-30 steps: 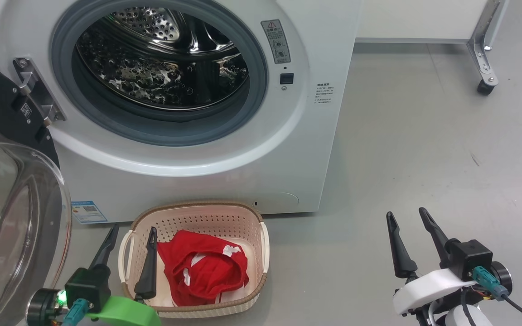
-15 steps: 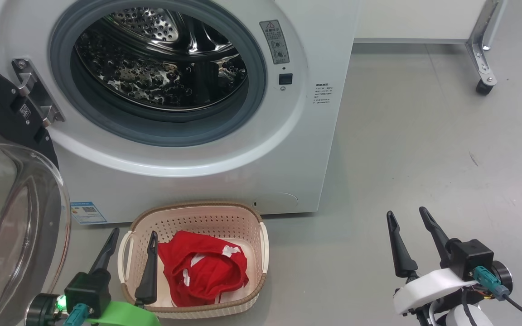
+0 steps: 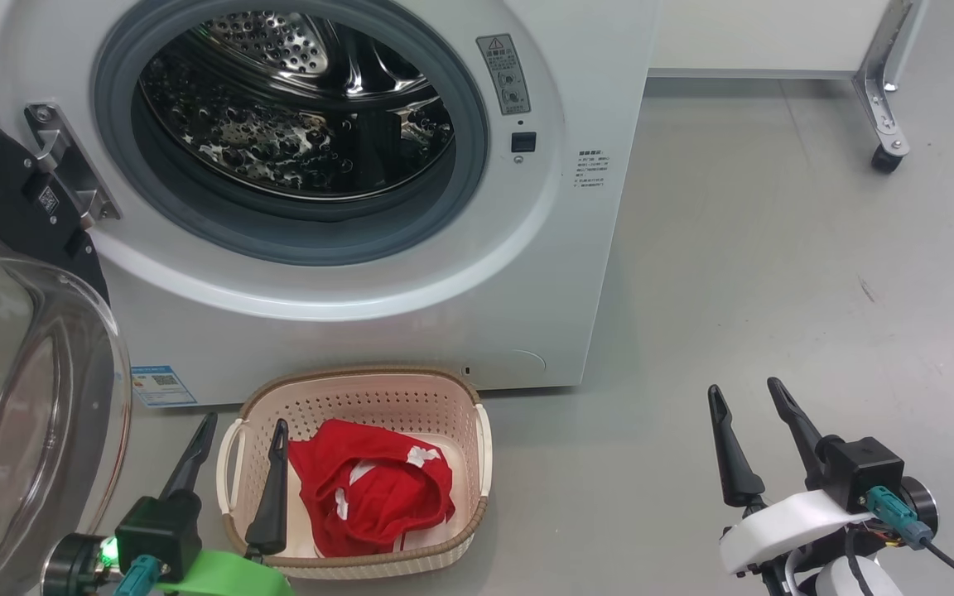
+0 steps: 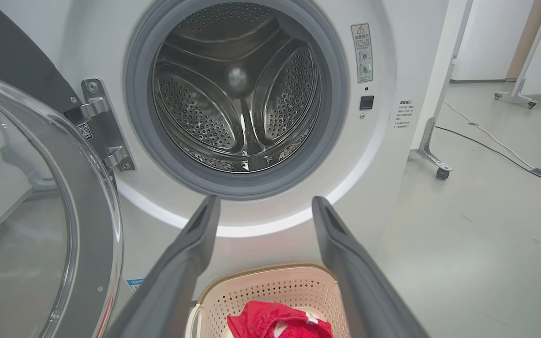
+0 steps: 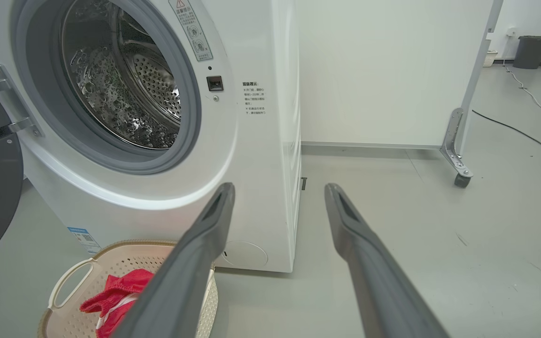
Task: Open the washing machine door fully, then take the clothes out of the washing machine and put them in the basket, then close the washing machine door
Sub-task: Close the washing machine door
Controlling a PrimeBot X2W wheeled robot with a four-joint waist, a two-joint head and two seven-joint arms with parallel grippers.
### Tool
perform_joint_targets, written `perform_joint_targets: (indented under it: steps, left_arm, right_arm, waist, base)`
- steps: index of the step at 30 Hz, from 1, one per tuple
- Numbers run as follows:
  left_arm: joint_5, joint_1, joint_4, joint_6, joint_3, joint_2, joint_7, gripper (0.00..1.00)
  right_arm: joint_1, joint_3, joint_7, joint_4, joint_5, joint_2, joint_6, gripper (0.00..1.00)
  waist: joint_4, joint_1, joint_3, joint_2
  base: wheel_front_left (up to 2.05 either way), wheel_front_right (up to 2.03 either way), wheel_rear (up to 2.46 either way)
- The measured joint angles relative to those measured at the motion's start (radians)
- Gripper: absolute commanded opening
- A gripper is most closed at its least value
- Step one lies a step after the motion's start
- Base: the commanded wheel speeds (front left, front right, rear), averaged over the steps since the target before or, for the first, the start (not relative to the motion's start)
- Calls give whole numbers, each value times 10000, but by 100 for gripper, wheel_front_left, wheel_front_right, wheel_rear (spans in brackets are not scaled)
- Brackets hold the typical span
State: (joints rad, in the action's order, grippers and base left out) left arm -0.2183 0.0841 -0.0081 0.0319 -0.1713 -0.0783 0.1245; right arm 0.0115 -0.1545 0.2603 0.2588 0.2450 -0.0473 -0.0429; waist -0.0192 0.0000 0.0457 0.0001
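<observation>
As I scan from my left edge, the washing machine door (image 3: 30, 389) hangs swung wide open, its glass bowl bulging toward the camera and its hinge (image 3: 71, 165) fixed on the left of the opening, so I judge it must sweep rightward to shut. Just to its right hovers my left gripper (image 3: 245, 424), fingers spread wide and holding nothing, one finger over the near-left corner of the basket (image 3: 361, 374). That basket sits on the floor close against the front of the washing machine (image 3: 344, 331), with a red garment (image 3: 369, 488) inside. The drum (image 3: 295, 108) above looks bare. Well apart at far right, my right gripper (image 3: 744, 387) hovers over the floor (image 3: 734, 248), equally wide and empty. My left arm is clearly nearer the door.
</observation>
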Motion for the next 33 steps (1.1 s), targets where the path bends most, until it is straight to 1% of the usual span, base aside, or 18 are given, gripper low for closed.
perform_joint_targets:
  steps: [5,23,33]
  left_arm:
    - [0,38,-94,65,0,-4,-15,100]
    - [-4,145,-393,56,-174,-19,-238,100]
    - [-4,199,-556,56,-173,-29,-268,100]
  right_arm:
    - [0,10,0,-6,0,4,0,100]
    - [0,58,0,-21,0,17,-4,100]
    - [0,82,0,-31,-2,21,-4,100]
  waist:
    - [3,0,13,0]
    - [31,0,41,0]
    - [28,0,101,0]
  base:
    - [-64,64,0]
    - [-97,97,0]
    - [-64,64,0]
